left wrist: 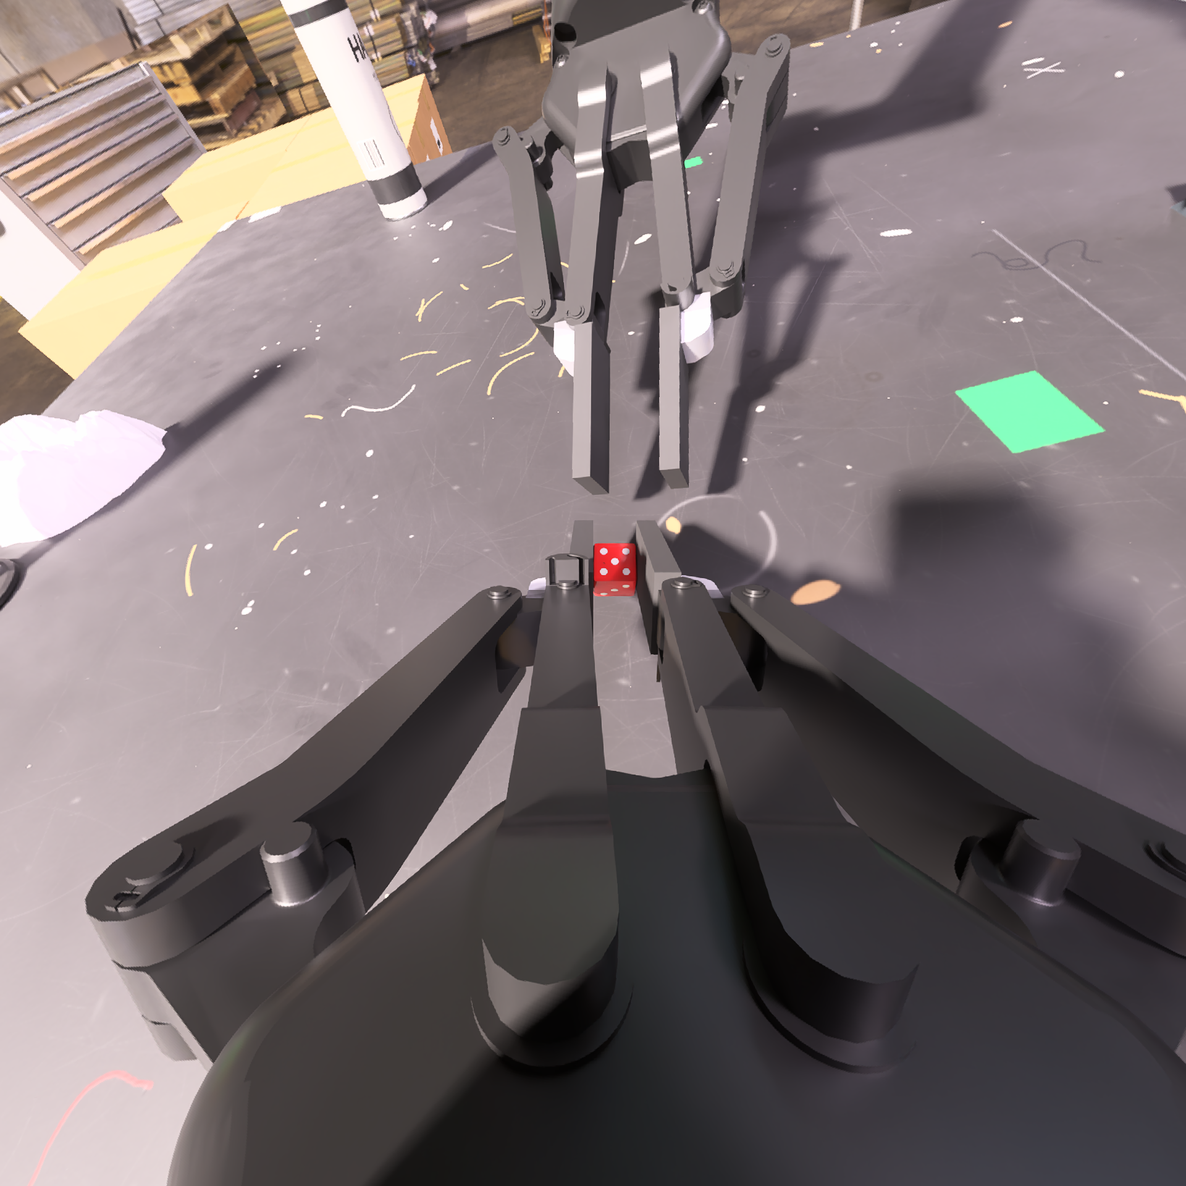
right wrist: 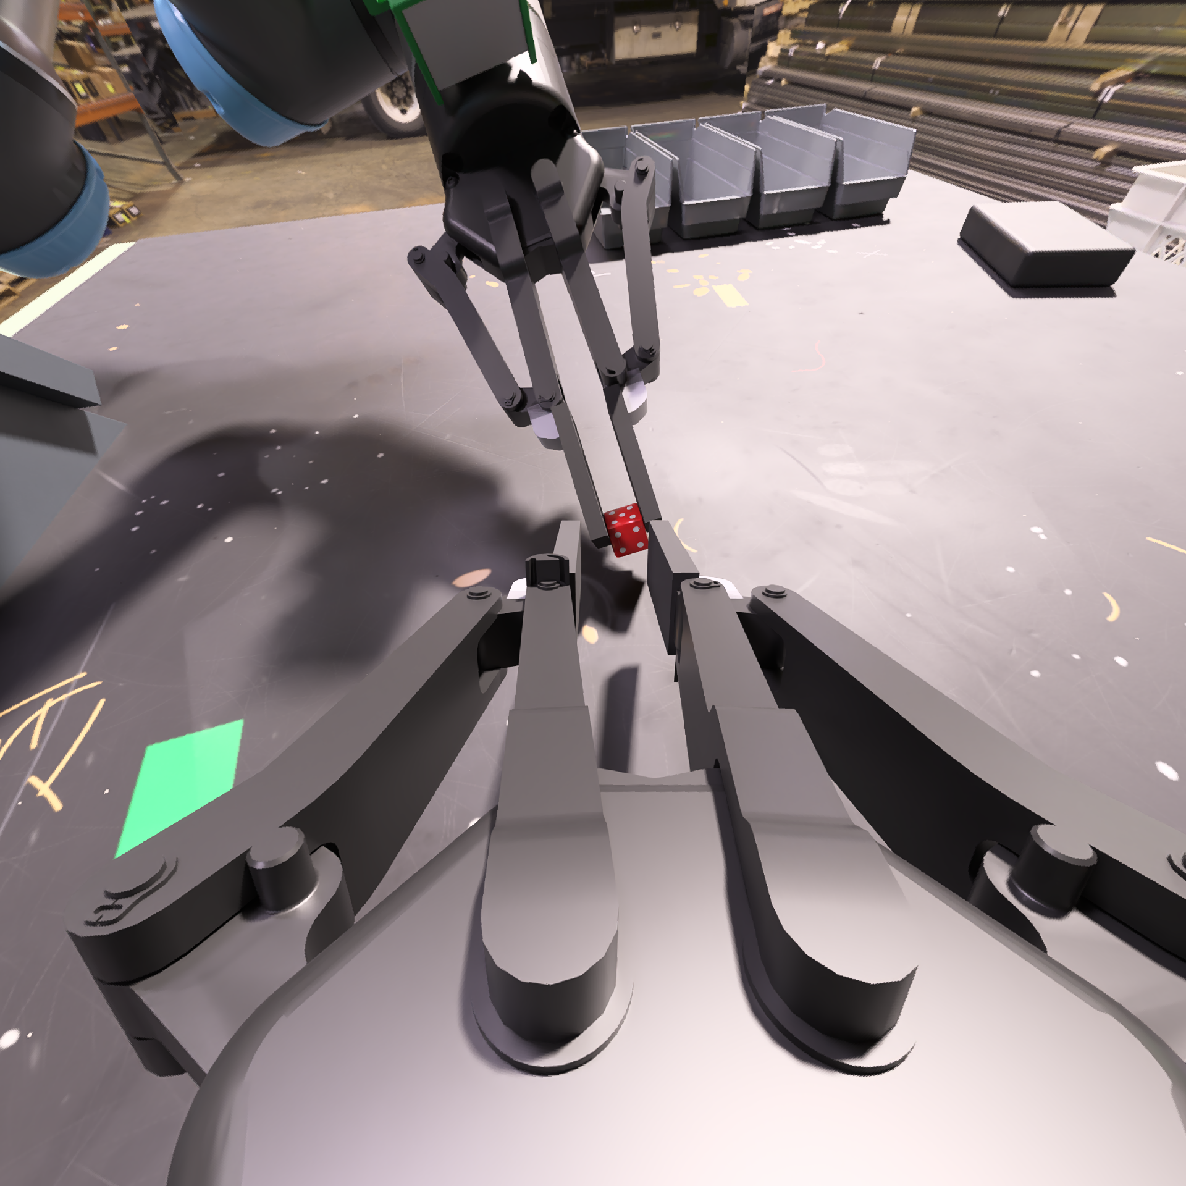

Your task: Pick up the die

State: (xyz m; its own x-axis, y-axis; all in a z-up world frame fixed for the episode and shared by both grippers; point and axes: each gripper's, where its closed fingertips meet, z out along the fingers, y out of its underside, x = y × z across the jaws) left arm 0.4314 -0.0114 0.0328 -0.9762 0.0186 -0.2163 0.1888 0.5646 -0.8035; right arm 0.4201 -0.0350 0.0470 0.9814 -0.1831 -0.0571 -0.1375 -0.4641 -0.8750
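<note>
A small red die (left wrist: 615, 562) with white pips sits between the fingertips of my left gripper (left wrist: 615, 536), just at the dark table (left wrist: 289, 674). Both fingers touch its sides, so the gripper is shut on it. Whether it is off the surface I cannot tell. In the right wrist view the left gripper (right wrist: 626, 521) comes down from above with the die (right wrist: 626, 530) pinched at its tips. My right gripper (right wrist: 614, 553) is open a narrow way and empty, its tips just short of the die. It also shows in the left wrist view (left wrist: 632, 478), hanging just beyond the die.
A green patch (left wrist: 1027, 411) marks the table; it also shows in the right wrist view (right wrist: 183, 783). A white crumpled lump (left wrist: 70, 468) lies at the left, and a white post (left wrist: 366, 109) stands behind. Grey bins (right wrist: 770, 167) and a dark flat box (right wrist: 1039, 244) stand at the far edge.
</note>
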